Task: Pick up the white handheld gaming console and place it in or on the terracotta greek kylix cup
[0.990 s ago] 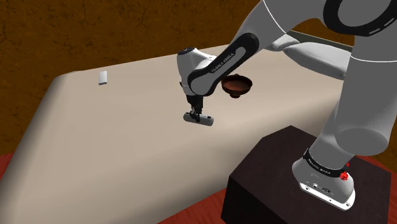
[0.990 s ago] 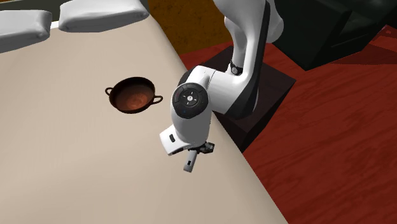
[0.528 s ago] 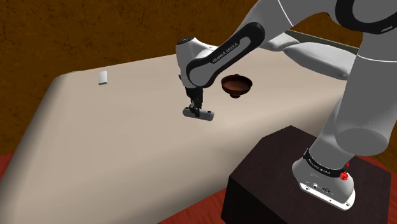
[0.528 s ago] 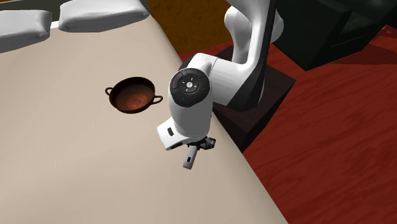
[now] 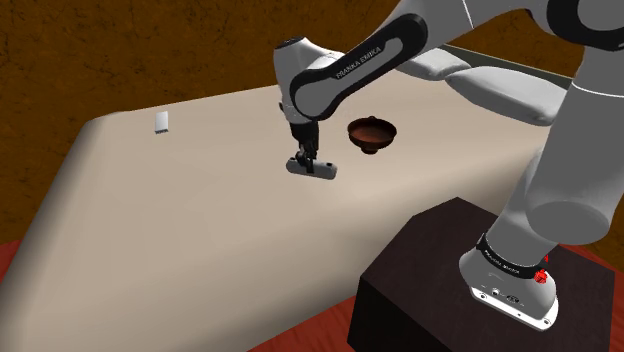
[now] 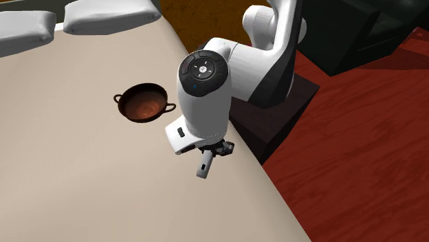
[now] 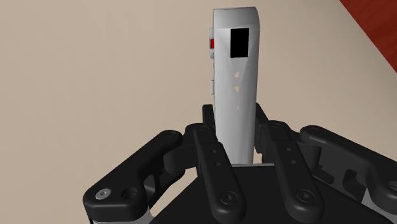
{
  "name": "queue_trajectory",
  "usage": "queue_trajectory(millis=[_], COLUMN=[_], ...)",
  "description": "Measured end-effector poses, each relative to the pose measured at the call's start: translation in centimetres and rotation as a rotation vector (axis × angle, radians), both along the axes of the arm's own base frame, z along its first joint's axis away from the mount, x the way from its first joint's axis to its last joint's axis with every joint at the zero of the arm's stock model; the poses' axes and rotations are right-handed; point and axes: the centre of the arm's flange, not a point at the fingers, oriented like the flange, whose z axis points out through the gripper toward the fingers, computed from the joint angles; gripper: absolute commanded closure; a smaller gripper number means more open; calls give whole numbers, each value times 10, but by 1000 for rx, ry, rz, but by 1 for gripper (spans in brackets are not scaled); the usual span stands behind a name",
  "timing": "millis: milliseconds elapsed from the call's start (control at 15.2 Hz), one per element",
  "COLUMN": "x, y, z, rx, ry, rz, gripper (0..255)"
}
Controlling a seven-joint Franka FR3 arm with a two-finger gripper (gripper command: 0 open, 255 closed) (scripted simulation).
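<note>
- Work surface (image 5: 180,230): beige, plain and broad, rounded at the corner on the shoulder view's left.
- Room: red-brown wooden floor (image 6: 357,158) beside the surface, mottled brown wall (image 5: 130,50) behind it, pale pillows (image 6: 110,15) at the far end.
- Stand (image 5: 440,270): dark box on the floor, close against the long edge of the surface.
- Gripper (image 5: 307,158): jaws drawn in narrow, clamped on the console (image 5: 312,168). Black fingers (image 7: 213,162) pressed to either side of its lower part in the wrist view.
- Console: white-grey slab with a black rectangle and a red mark, held over the surface near the edge facing the stand. Roughly level in the shoulder view.
- Cup (image 5: 371,134): dark reddish bowl with two small handles, upright on the surface, near the gripper but apart from it, toward the pillows.
- Small white object (image 5: 161,122): near the far corner, well apart from gripper and cup, too small to identify.
- Hidden or unclear: lower end of the console buried in the gripper's black linkage; gap between console and surface not readable; arm (image 6: 206,96) cut off at the frame's top.
- Open room: bare beige surface between gripper and cup, and wide toward the rounded corner.
</note>
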Motion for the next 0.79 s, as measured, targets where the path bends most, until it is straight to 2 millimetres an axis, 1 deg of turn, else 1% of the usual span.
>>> queue_trajectory(millis=[792], x=[-1], y=[0], z=[63], rx=[0], ry=[0], rz=[0], gripper=[255])
